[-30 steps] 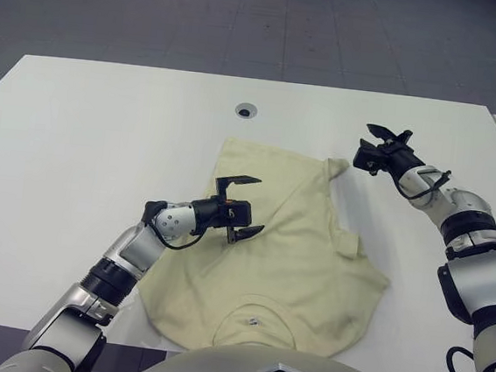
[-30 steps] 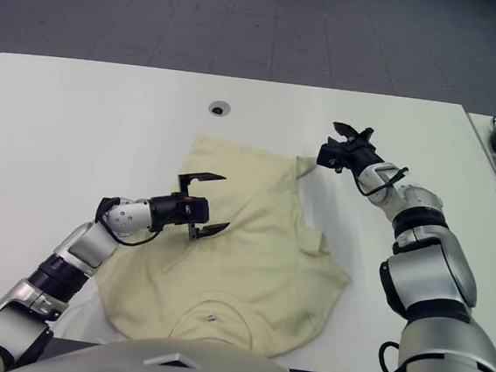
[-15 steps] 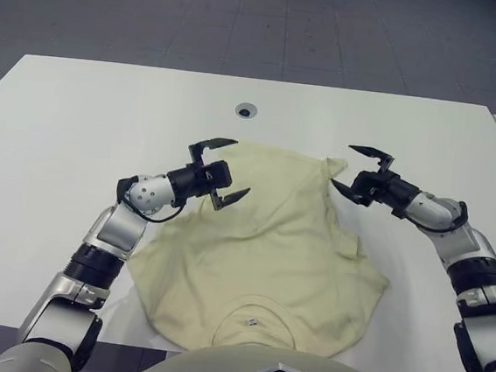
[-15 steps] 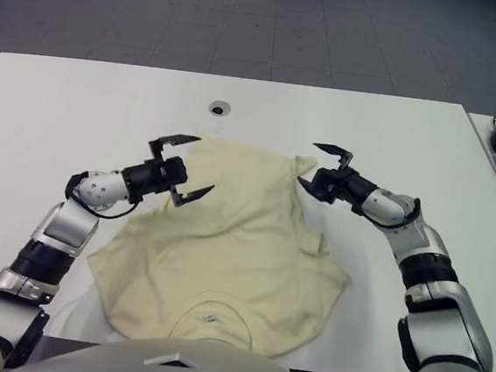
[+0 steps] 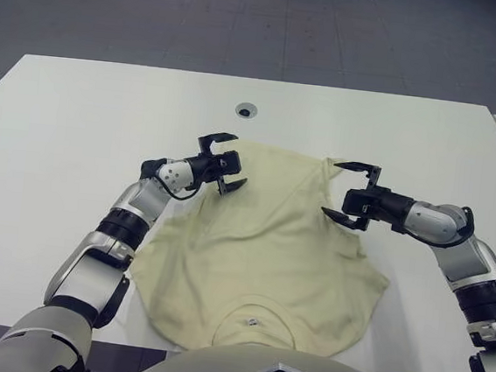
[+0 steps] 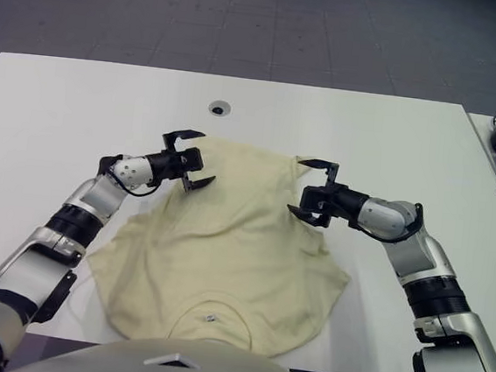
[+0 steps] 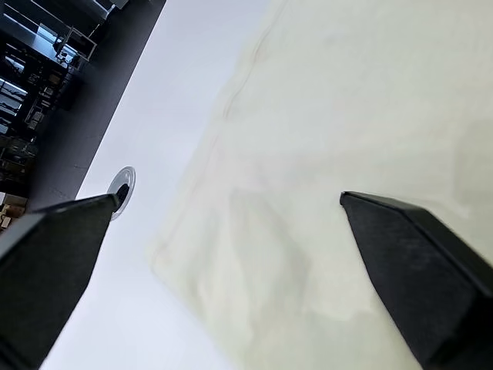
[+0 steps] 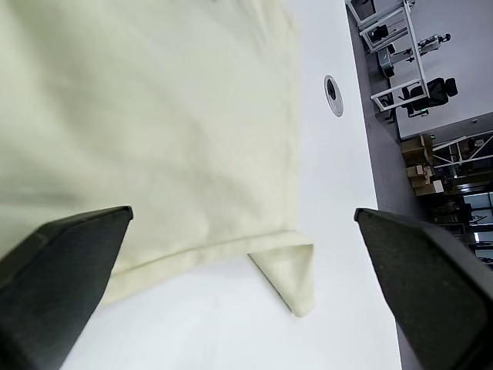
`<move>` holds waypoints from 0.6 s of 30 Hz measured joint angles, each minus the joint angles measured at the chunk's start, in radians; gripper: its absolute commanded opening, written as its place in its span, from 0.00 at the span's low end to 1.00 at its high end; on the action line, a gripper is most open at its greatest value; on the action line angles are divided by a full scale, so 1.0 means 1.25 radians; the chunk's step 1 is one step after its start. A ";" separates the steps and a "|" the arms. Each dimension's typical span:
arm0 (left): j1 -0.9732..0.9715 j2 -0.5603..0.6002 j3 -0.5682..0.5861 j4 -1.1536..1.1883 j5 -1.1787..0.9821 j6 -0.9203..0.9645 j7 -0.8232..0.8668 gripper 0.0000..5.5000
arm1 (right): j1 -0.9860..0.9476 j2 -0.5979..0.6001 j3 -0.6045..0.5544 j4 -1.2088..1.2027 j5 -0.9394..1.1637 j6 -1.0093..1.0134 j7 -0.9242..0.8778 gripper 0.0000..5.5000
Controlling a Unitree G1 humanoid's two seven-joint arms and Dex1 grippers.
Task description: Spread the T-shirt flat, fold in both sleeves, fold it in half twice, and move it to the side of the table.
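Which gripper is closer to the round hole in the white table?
Left. The left gripper is just short of the round hole; the right gripper hovers farther off rightward.

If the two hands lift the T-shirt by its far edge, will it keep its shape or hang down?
The T-shirt likely hangs limp: it lies in soft wrinkles, one corner turned over near the right hand. It looks thin, so a push from the left hand would probably bunch it, not slide it whole.
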State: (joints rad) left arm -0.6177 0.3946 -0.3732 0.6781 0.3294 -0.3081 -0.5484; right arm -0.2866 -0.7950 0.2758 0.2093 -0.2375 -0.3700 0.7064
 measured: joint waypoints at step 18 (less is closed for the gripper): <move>0.040 0.024 0.024 0.000 0.000 -0.044 0.058 0.98 | 0.016 -0.031 -0.006 0.018 -0.066 -0.046 -0.014 0.97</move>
State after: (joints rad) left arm -0.5672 0.4248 -0.3435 0.6780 0.3296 -0.3633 -0.4758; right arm -0.2670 -0.8336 0.2685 0.2315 -0.3199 -0.4272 0.6891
